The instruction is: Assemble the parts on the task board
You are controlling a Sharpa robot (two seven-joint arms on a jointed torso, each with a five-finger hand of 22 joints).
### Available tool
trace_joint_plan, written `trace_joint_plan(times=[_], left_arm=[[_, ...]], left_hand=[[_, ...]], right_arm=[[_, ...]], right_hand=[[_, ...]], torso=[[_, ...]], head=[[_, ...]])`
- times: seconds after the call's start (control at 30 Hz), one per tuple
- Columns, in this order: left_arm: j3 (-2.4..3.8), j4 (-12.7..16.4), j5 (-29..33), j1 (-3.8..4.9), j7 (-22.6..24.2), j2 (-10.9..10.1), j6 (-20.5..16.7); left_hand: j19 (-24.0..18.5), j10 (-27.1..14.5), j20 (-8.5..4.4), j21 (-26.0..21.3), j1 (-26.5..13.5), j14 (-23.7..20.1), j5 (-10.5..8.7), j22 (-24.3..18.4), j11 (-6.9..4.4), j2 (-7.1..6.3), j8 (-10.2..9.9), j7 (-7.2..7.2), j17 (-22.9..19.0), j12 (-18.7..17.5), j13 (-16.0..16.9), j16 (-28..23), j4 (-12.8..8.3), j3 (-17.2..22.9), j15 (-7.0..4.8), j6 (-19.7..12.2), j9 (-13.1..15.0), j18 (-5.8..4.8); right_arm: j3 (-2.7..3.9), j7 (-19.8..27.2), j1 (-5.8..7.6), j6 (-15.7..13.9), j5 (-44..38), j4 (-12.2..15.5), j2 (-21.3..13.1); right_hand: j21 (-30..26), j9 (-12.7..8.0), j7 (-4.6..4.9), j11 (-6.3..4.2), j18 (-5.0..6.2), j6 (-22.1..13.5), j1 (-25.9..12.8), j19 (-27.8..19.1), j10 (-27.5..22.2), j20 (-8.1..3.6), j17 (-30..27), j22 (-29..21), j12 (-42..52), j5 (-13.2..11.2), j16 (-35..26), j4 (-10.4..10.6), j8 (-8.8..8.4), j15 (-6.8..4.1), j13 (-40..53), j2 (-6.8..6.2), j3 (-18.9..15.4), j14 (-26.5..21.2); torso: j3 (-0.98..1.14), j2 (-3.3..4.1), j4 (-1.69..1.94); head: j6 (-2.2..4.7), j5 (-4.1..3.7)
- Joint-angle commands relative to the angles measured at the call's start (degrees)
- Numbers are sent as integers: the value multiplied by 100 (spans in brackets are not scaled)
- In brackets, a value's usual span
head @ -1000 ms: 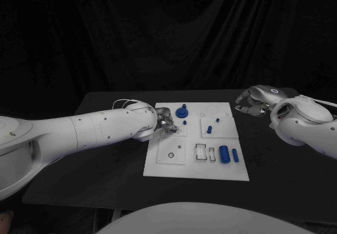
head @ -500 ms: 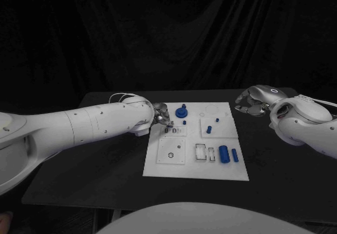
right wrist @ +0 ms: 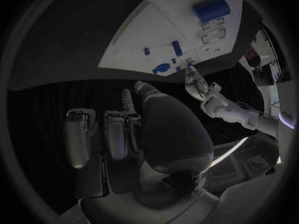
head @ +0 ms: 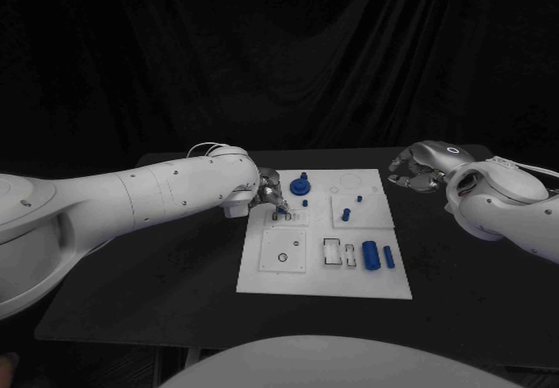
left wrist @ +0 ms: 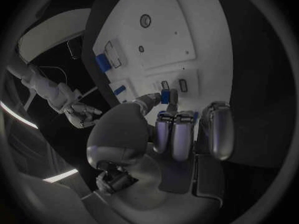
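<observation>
A small blue part point(left wrist: 165, 96) is pinched in the left hand's point(head: 271, 196) fingers point(left wrist: 172, 134) over the board's point(head: 262, 275) left edge. The right hand point(head: 416, 171), fingers curled empty, is held off the board's right edge above bare table point(head: 174, 275).

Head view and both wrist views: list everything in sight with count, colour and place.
table: one, black, under everything.
task board: one, white, mid-table.
round part: one, blue, board's far edge.
large cylinder: one, blue, lying on board's near right.
slim rod: one, blue, right of the large cylinder.
small pegs: a few, blue, board's middle.
left hand: silver, over board's far left, pinching small blue part.
right hand: silver, beyond board's right edge, holding nothing.
</observation>
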Motion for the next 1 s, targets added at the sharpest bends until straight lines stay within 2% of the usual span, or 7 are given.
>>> trace_joint_plan(times=[0.03, 0.17, 0.3, 0.5, 1.0], left_arm=[[7, -45, 327, 25, -175, 52, 419], [7, -108, 350, 32, -208, 117, 449], [7, -151, 359, 35, -229, 162, 459], [6, -220, 365, 33, -279, 239, 472], [1, -302, 367, 20, -308, 362, 247]], left_hand=[[18, 610, -11, -32, -41, 585, -38, 881, -19, 6, 40, -41, 1506, 20, 1509, 15, -3, 49, -12, 38, 17, -39], [19, 610, -11, -30, -40, 585, -52, 883, -21, 13, 42, -42, 1506, 20, 1509, 15, -4, 55, -12, 36, 21, -39], [19, 610, -12, -30, -40, 585, -60, 883, -21, 20, 44, -42, 1506, 20, 1509, 15, -5, 60, -12, 34, 23, -39], [23, 610, -12, -24, -44, 585, -72, 888, -21, 29, 47, -41, 1506, 20, 1509, 15, -1, 65, -13, 34, 27, -41], [26, 610, -13, -19, -58, 585, -98, 892, -19, 49, 48, -39, 1506, 20, 1509, 15, 11, 77, -13, 24, 34, -43]], right_arm=[[4, -105, -12, 31, -16, -2, 6], [4, -104, -12, 35, -16, -7, 23], [4, -103, -12, 39, -16, -8, 34], [4, -102, -12, 47, -16, -13, 45], [5, -105, -11, 53, -16, 0, 39]], right_hand=[[-20, -8, 4, 41, 30, 37, 38, 424, 587, 37, 1510, 1407, 15, 13, 17, -7, -19, 34, 1510, 5, 16, 610], [-20, -8, 4, 41, 30, 37, 38, 424, 587, 37, 1510, 1407, 15, 13, 17, -7, -19, 34, 1510, 5, 16, 610], [-20, -8, 4, 41, 30, 37, 38, 424, 587, 37, 1510, 1407, 15, 13, 17, -7, -19, 34, 1510, 5, 16, 610], [-20, -8, 4, 41, 30, 37, 38, 424, 587, 37, 1510, 1407, 15, 13, 17, -7, -19, 34, 1510, 5, 16, 610], [-20, -8, 4, 41, 30, 37, 38, 424, 587, 37, 1510, 1407, 15, 13, 17, -7, -19, 34, 1510, 5, 16, 610]], torso=[[-6, 3, 1], [-3, 5, -19], [-6, 11, -22], [-1, 8, -14], [-5, 8, -12]], head=[[-1, -5], [-1, 16], [-1, 22], [-1, 34], [-1, 33]])
